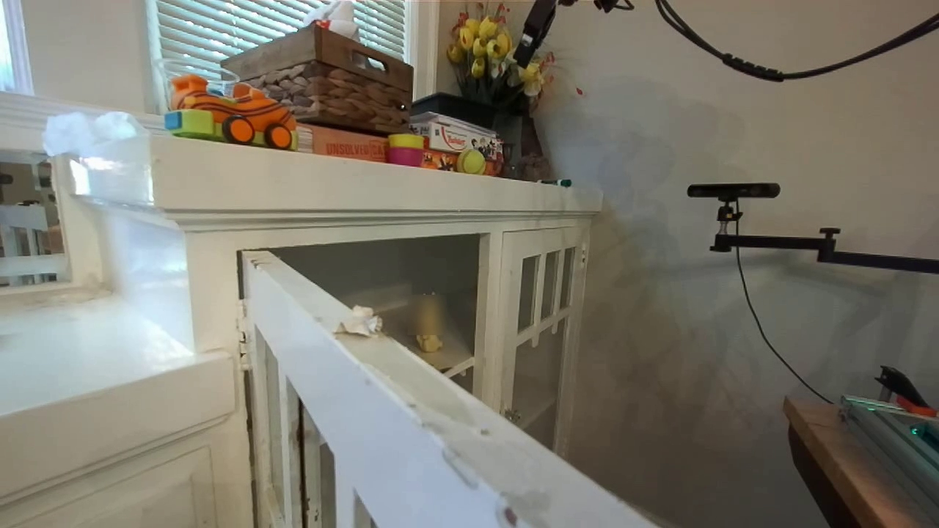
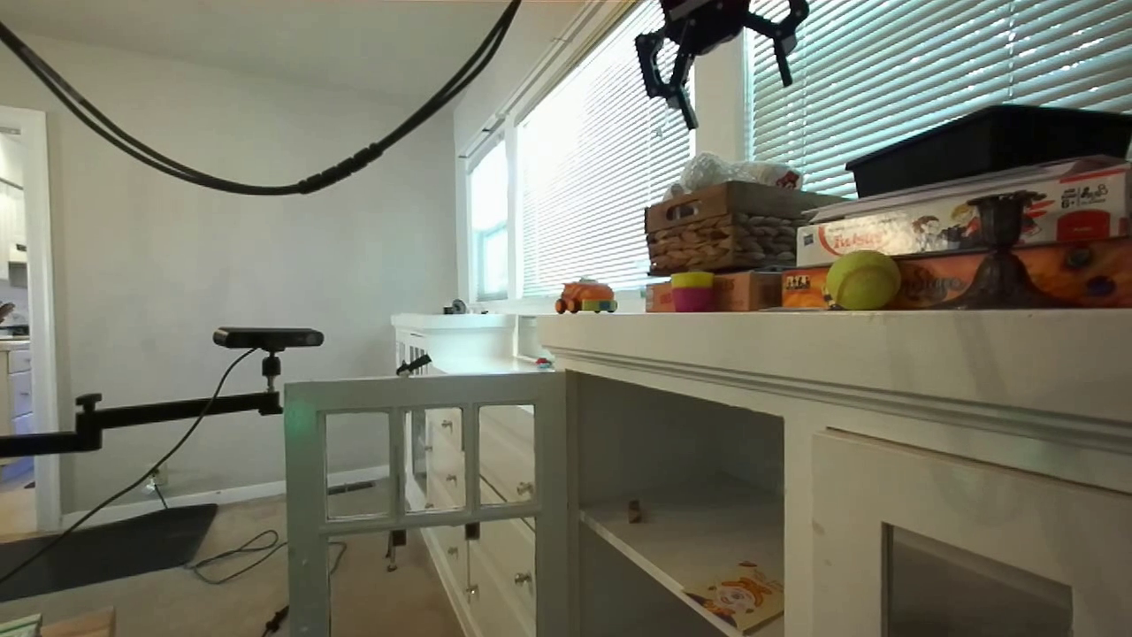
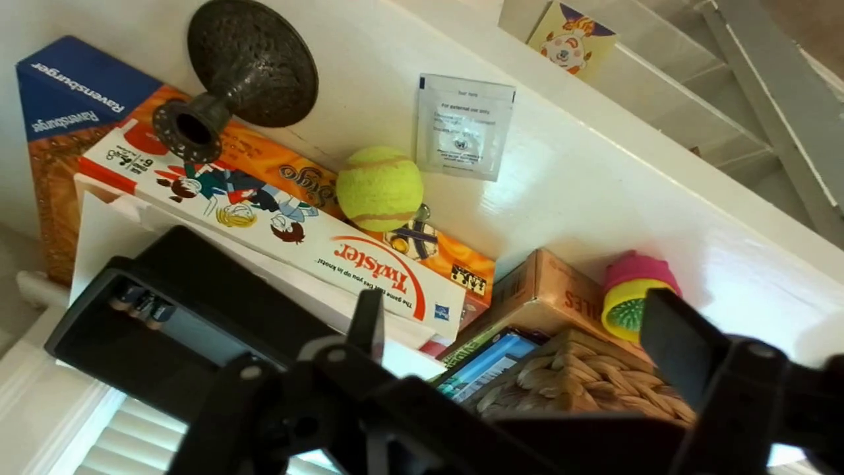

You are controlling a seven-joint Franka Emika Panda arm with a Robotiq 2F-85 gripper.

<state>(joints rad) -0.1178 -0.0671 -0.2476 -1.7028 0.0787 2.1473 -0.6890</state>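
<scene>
In an exterior view, gripper (image 2: 738,103) hangs higher than woven basket (image 2: 721,237), fingers spread wide. In an exterior view, basket sits on a red-brown box (image 1: 348,144) atop the white cabinet (image 1: 381,194), orange toy vehicle (image 1: 238,117) beside. Wrist view: basket corner shows between the fingers; pink-and-yellow cup (image 3: 632,289) just beside.

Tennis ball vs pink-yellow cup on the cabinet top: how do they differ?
Shape: the tennis ball is a closed sphere; the pink-yellow cup stands upright, open at the top.
Colour: the ball is yellow-green with darker seams; the cup is yellow above, pink below.
Place: the ball sits by the orange game box, the cup by the brown carton.
Shared: both rest on the cabinet top; the open gripper holds neither.
</scene>
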